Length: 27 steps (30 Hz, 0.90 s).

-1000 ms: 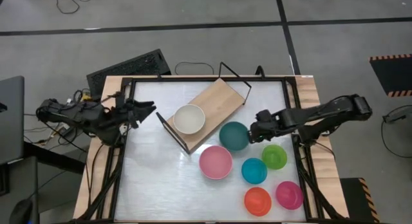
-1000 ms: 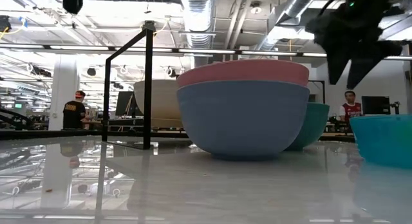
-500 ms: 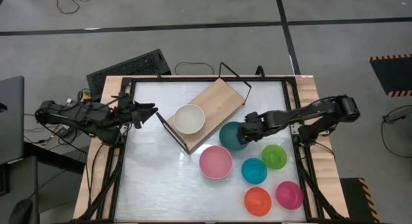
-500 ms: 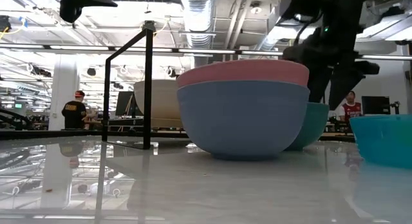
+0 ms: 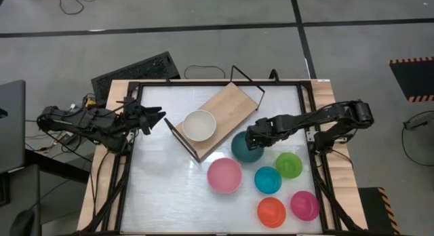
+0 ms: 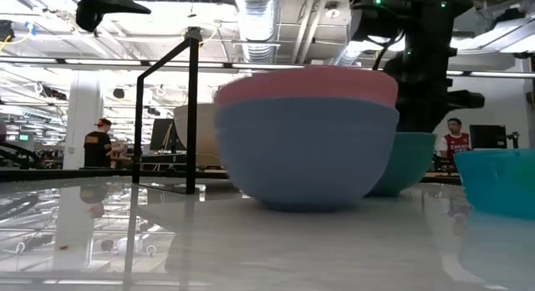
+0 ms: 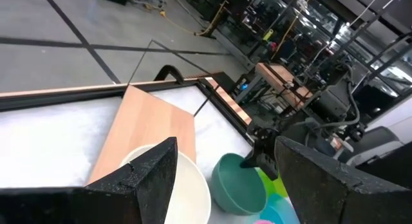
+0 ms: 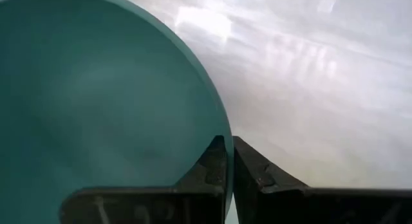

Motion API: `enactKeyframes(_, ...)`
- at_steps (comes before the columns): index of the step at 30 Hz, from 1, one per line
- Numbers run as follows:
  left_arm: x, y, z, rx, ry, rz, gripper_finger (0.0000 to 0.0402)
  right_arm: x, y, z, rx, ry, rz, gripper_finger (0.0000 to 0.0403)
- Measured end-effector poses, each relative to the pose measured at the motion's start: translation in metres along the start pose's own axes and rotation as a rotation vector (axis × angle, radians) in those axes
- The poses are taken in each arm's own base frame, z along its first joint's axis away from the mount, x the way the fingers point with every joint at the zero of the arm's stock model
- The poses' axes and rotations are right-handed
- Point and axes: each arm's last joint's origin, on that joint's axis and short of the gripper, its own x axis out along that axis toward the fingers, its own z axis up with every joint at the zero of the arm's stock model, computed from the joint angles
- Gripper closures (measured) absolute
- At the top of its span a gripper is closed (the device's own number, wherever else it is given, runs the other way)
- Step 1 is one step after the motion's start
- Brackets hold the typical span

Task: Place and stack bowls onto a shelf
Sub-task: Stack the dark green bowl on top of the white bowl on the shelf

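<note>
The table point(image 5: 169, 195) has a black frame all round, and most of the clutter sits in its right half, so the near-left part of the white top is wide open. The shelf point(image 5: 227, 107) lies slanted near the middle toward the far edge, with black wire frames at both short ends, and a white bowl point(image 5: 199, 125) is parked on its near-left end; the rest of the board is bare wood. Just off the shelf's near-right edge is the teal bowl point(image 5: 243, 148), and that's where the right gripper point(image 5: 255, 134) is: its fingers point(image 8: 215, 161) are pinched together on the bowl's rim, one inside the rim and one outside, as the right wrist view shows pretty clearly. Things get tight around there, with a pink bowl point(image 5: 224, 175) just in front, a small blue bowl point(image 5: 268, 180) and a green bowl point(image 5: 289, 165) close by on the right, then a red bowl point(image 5: 271, 211) and a magenta bowl point(image 5: 304, 205) near the front edge. The left gripper point(image 5: 150, 117) hangs over the table's left edge, jaws spread apart with nothing between them, pointing toward the shelf and well apart from the bowls. In the low view the pink bowl turns out to sit nested in a blue-grey bowl point(image 6: 305, 157).
</note>
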Motion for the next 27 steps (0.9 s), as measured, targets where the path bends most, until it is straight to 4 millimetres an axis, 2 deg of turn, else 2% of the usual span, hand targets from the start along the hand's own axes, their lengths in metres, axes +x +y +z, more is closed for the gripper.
enactKeyframes(2, 0.0, 0.0, 0.0, 0.001, 0.001, 0.001, 0.0157, -0.006, -0.006, 0.004, 0.016, 0.001, -0.011, 0.0376)
enactKeyframes(7, 0.0, 0.001, -0.001, 0.01, 0.007, 0.008, 0.0157, -0.037, -0.024, 0.015, 0.047, -0.029, 0.019, 0.0376)
enactKeyframes(12, 0.0, 0.001, -0.001, 0.01, 0.007, 0.009, 0.0157, -0.08, -0.021, 0.032, 0.036, -0.105, 0.185, 0.0376)
enactKeyframes(16, 0.0, 0.001, -0.001, 0.006, 0.006, 0.009, 0.0157, -0.106, 0.0, 0.052, -0.015, -0.177, 0.245, 0.0376)
enactKeyframes(20, 0.0, 0.001, -0.001, 0.006, 0.006, 0.009, 0.0157, -0.127, 0.034, 0.078, -0.118, -0.248, 0.287, 0.0376)
enactKeyframes(23, 0.0, 0.001, -0.001, 0.005, 0.006, 0.009, 0.0157, -0.133, 0.062, 0.099, -0.201, -0.287, 0.295, 0.0376)
enactKeyframes(27, 0.0, 0.001, -0.001, 0.005, 0.006, 0.009, 0.0157, -0.134, 0.089, 0.122, -0.292, -0.293, 0.279, 0.0376)
